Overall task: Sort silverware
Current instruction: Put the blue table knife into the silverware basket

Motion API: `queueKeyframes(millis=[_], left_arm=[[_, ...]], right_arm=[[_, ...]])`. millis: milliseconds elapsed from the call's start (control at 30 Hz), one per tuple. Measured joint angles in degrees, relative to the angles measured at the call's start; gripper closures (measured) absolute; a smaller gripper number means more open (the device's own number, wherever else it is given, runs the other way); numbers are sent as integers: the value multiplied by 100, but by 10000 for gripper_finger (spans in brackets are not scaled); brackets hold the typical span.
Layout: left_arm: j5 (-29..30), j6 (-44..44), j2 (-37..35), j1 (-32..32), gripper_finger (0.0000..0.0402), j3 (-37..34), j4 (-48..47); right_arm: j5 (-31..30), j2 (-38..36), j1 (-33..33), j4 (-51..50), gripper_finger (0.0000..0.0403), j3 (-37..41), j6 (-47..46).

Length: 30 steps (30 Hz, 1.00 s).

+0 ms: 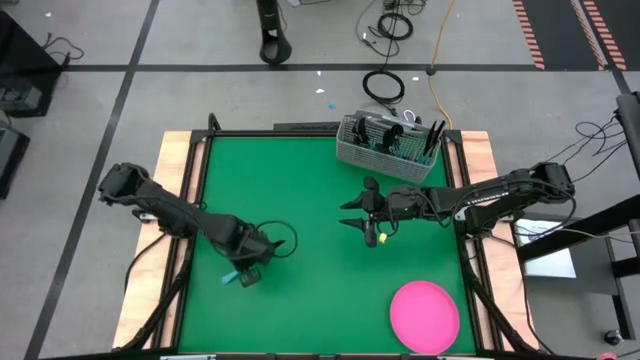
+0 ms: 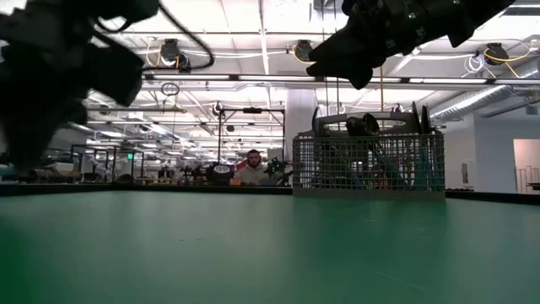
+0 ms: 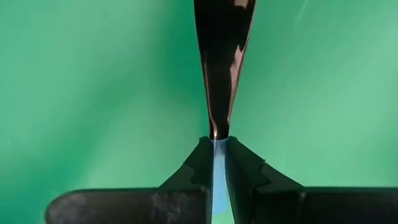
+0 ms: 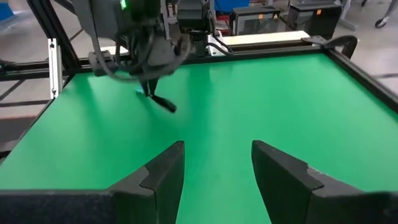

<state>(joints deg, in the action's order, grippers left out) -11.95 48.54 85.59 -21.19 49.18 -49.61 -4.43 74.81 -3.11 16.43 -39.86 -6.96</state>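
The piece in hand was a small utensil (image 3: 219, 68) with a light blue handle and a dark, glossy metal head that widened away from the grip; whether it was a spoon or a knife could not be told. Your left pincer (image 3: 216, 163) was clamped on the blue handle just below the neck, near the front-left corner of the green counter (image 1: 300, 200). In the right wrist view the dark head (image 4: 163, 102) angled down towards the surface, tip low.

You held it near the neck, so the head would likely swing little; a gentle lift before travelling was the sensible way to clear the surface. The grey wire-mesh caddy (image 1: 390, 148) stood at the back edge towards the right, already holding dark-headed pieces, so the carry was a long diagonal. You needed to arrive above the right compartment, head down and close to upright, before releasing.

Your right pincer (image 1: 362, 229) hung open over the middle-right, on that path; it was to take the utensil over from your left pincer. The pink round plate (image 1: 424, 315) sat at the front-right corner.
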Motion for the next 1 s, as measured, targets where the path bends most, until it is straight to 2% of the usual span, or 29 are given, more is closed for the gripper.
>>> queueKeyframes(millis=[133, 300, 367, 533, 733, 867, 1000], left_arm=[[643, -630, -336, 223, 380, 174, 89], [1725, -1682, -791, 417, 380, 182, 875], [1951, -1966, -906, 533, 380, 182, 1209], [2157, -2670, -1089, 807, 381, 182, 2261], [1891, -3697, -1162, 987, 397, 192, 3773], [1768, -3849, -1186, 1081, 397, 193, 3816], [1914, -3849, -1152, 1136, 397, 191, 3277]], right_arm=[[2, 0, 0, -107, 227, 0, -305], [29, 0, -23, -241, 227, 0, -540], [29, 25, -58, -122, 227, 0, -642], [5, 281, -191, 592, 227, 0, -916], [9, 1023, -347, 2117, 227, 0, -596], [9, 1153, -380, 2221, 227, 0, -554], [-22, 1018, -374, 1599, 227, 0, -717]])
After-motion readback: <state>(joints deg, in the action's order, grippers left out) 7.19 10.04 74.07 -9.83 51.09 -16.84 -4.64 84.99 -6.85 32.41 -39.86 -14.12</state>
